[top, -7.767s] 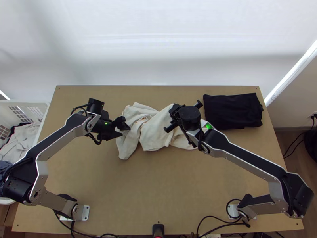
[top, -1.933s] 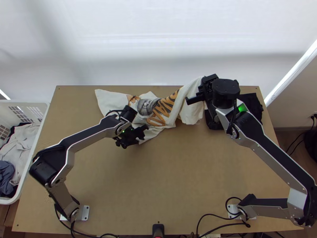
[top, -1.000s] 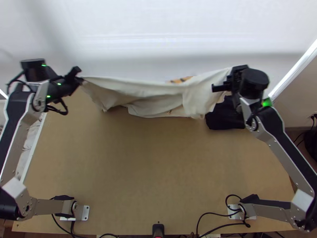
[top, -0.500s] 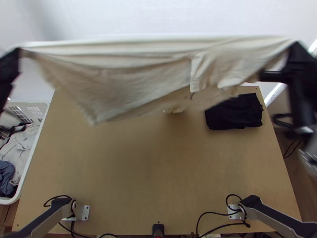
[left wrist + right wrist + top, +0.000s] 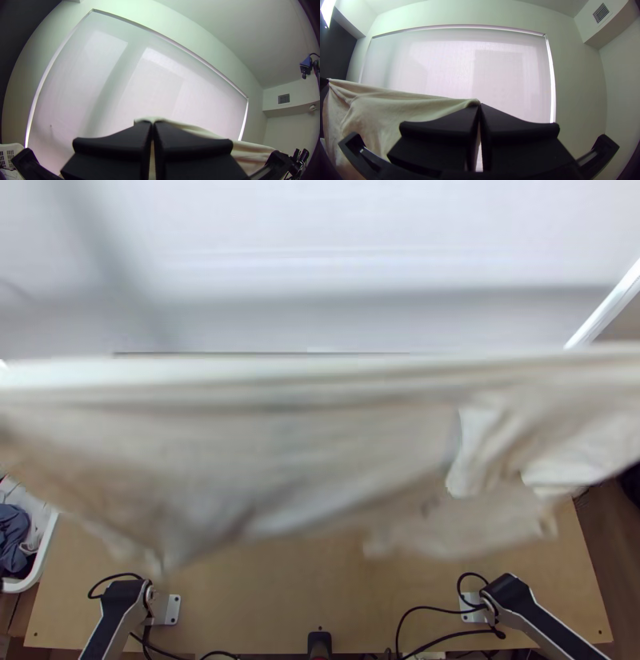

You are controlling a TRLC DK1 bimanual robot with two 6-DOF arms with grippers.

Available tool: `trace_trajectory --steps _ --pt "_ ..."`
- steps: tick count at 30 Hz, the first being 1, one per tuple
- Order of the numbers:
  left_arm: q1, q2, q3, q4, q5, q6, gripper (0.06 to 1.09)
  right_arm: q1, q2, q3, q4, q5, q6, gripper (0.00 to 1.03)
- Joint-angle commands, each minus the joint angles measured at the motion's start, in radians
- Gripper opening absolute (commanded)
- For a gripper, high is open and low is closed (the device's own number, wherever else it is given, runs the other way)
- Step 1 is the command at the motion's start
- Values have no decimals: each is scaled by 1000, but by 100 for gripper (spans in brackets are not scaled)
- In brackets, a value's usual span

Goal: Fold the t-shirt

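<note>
Top view: from where I stand, the cream t-shirt point(image 5: 304, 460) hangs stretched in the air over the wooden table point(image 5: 320, 596), its upper edge running nearly straight across, its lower edge dropping unevenly in loose folds. Down by the table's side I see the white basket point(image 5: 46, 550) with clothes point(image 5: 11, 532) in it. In the left wrist view, the left gripper point(image 5: 153, 124) has its fingers pressed together on the shirt's upper edge; in the right wrist view, the right gripper point(image 5: 479, 105) pinches that edge too, fingertips closed, cloth taut between them.
</note>
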Motion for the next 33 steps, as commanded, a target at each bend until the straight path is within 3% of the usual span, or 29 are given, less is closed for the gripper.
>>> trace_trajectory --steps 1,5,8,14,19,24,27,33 --pt "42 -38 -43 -50 -85 -4 9 -11 -54 45 -36 89 18 3" --pt "46 -108 -194 -152 -56 -66 9 8 -64 -51 -176 90 115 3" --pt "45 -211 -413 -195 -10 -69 9 49 -117 -246 -208 89 179 3" --pt "37 -286 -775 -183 11 -69 9 78 -159 -628 -99 73 261 3" --pt "23 -190 -974 -16 27 -89 9 77 -113 -809 73 29 273 3" --pt "-4 108 -991 150 19 -118 9 17 51 -805 147 -29 299 3" --pt "-7 287 -931 213 17 -112 9 -60 161 -783 187 -120 322 3" --pt "-23 602 -741 223 16 -76 9 -172 417 -699 240 -233 396 3"
